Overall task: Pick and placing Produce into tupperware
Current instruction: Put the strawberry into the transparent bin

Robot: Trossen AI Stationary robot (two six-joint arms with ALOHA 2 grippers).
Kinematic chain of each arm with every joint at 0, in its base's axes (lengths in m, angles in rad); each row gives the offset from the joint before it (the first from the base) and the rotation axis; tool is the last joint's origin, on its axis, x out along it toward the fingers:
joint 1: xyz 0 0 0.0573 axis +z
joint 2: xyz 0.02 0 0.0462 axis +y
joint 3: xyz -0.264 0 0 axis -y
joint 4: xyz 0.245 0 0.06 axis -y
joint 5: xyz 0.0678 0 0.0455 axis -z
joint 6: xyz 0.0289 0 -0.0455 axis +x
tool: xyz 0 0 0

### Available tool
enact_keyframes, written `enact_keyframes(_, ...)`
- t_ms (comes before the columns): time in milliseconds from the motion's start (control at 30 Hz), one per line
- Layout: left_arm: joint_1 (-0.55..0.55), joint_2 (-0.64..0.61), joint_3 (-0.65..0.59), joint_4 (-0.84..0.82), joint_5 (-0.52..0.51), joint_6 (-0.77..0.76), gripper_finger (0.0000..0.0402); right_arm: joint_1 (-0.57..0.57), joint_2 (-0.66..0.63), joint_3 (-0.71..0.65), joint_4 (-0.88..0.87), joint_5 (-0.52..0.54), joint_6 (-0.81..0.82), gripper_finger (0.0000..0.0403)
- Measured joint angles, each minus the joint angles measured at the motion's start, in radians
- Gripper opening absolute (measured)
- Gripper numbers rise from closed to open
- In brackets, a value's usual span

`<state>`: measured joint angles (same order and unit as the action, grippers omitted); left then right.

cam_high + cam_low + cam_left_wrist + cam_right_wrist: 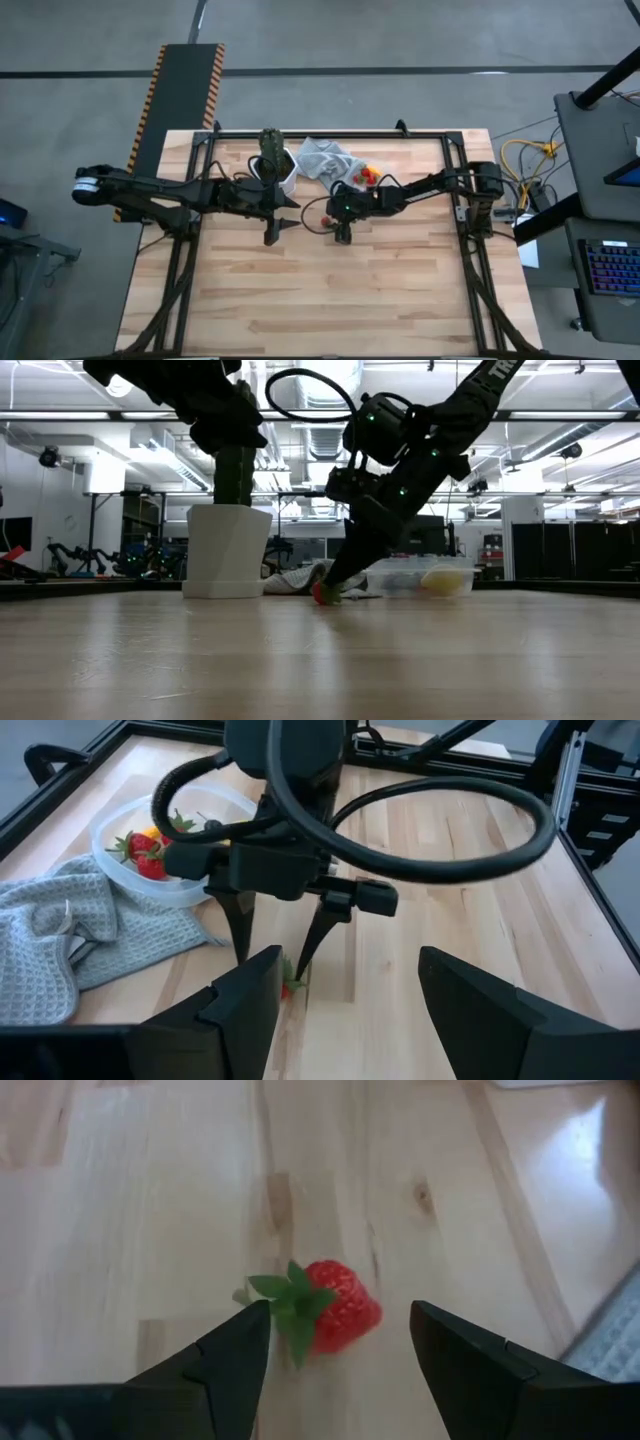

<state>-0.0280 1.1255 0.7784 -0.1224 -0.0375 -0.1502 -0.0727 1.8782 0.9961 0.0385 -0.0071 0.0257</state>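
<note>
- Beside the tupperware [362, 176], seen from above, my right pincer [342, 234] points down at the desk [400, 290]; my left pincer [272, 232] waits close by, spread wide.
- Low view: strawberry [325, 594] on the desk at my right fingertips.
- Left wrist: right fingers apart, nothing held, berry by one tip.
- Right wrist: strawberry [335, 1306] lies between my spread fingers [225, 1360], nearer one; leafy end faces it.
</note>
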Motion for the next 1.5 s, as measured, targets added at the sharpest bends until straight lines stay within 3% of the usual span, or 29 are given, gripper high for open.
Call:
enact_keyframes(733, 0.000, 0.000, 0.000, -0.001, 0.001, -0.001, 0.0222, -0.009, 0.126, 0.108, -0.045, -0.045, -0.008, 0.0228)
enact_keyframes(967, 0.000, 0.000, 0.000, -0.001, 0.001, -0.001, 0.0222, -0.009, 0.107, 0.147, -0.142, -0.052, -0.023, 0.0224)
enact_keyframes(1500, -0.001, 0.000, 0.000, -0.018, 0.000, -0.004, 0.0222, -0.011, 0.075, 0.125, -0.132, -0.045, -0.033, 0.0224)
